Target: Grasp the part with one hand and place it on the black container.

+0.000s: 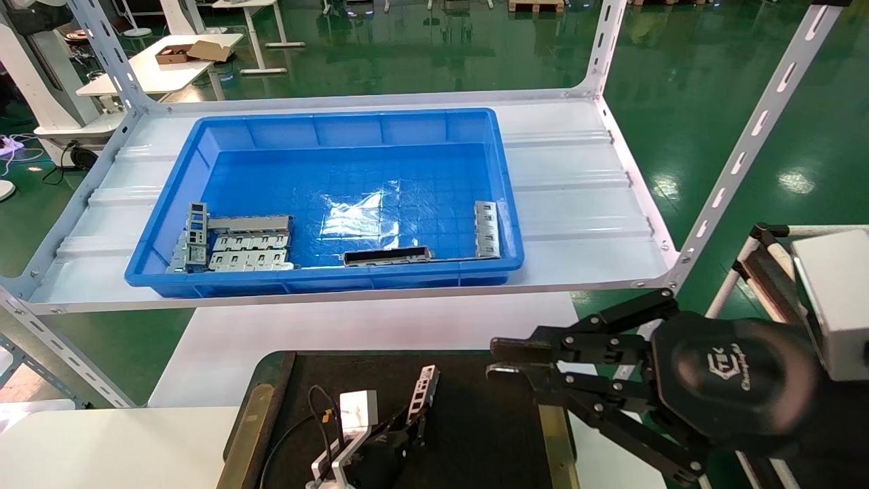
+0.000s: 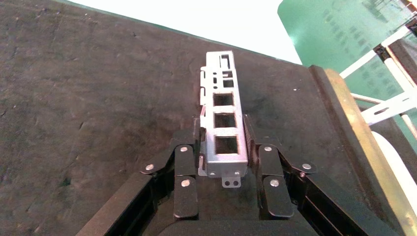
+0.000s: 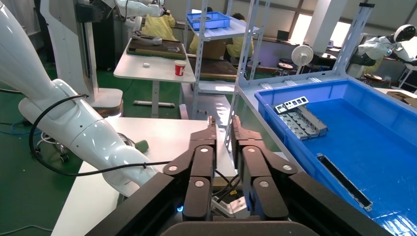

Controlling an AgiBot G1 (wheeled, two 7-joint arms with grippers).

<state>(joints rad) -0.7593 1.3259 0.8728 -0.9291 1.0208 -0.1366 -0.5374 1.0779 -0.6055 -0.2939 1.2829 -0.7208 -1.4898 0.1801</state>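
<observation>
The part (image 1: 424,388), a silver-grey bar with square cutouts, is clamped at one end between the fingers of my left gripper (image 1: 413,422). It points up and away over the black container (image 1: 489,421). In the left wrist view the part (image 2: 223,105) sits between the gripper (image 2: 222,142) fingers, with the container's dark floor (image 2: 98,98) right below it. I cannot tell whether its far end touches the floor. My right gripper (image 1: 492,360) hangs empty above the container's right rim, fingers nearly together; it also shows in the right wrist view (image 3: 223,122).
A blue bin (image 1: 170,224) stands on the white shelf behind the container. It holds grey stamped plates (image 1: 248,248), a long dark strip (image 1: 387,256) and another cutout bar (image 1: 486,229). Slotted shelf posts (image 1: 740,156) rise at both sides. The olive rim (image 1: 555,435) edges the container.
</observation>
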